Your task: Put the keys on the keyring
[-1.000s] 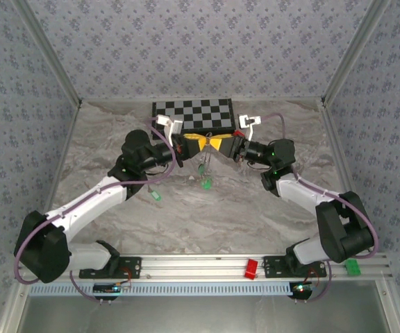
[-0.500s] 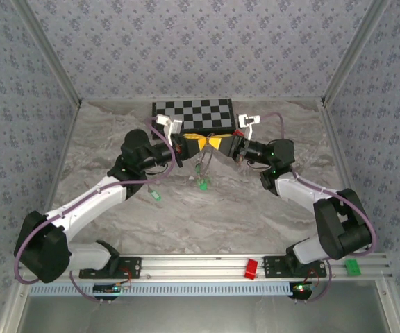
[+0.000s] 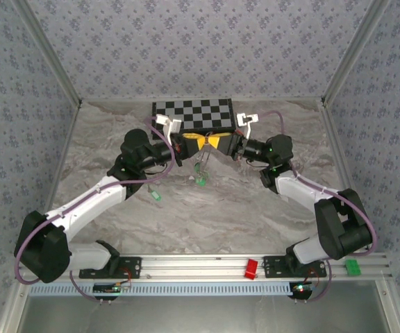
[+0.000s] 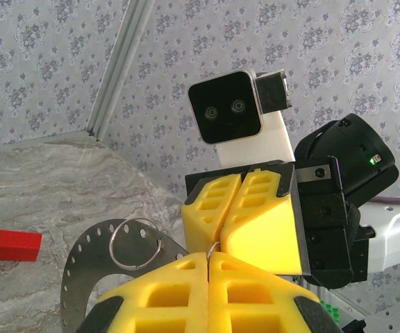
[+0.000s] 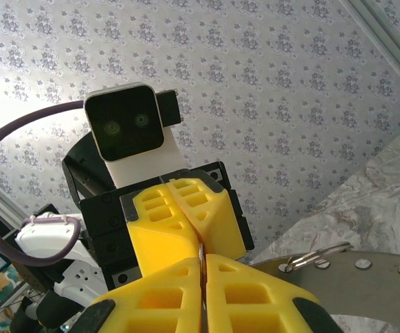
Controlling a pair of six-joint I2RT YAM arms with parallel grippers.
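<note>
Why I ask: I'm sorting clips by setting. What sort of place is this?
Most likely a robot test cell in a lab: patterned wall panels on metal framing box in a marble-look table, a checkerboard lies at the back, and the left arm and right arm mount on a rail.

I'm boxed in on three sides by walls (image 3: 200, 48) with blue-grey floral wallpaper. Grey marble tabletop (image 3: 207, 215), aluminium rail (image 3: 207, 262) along near edge. Even light.
</note>
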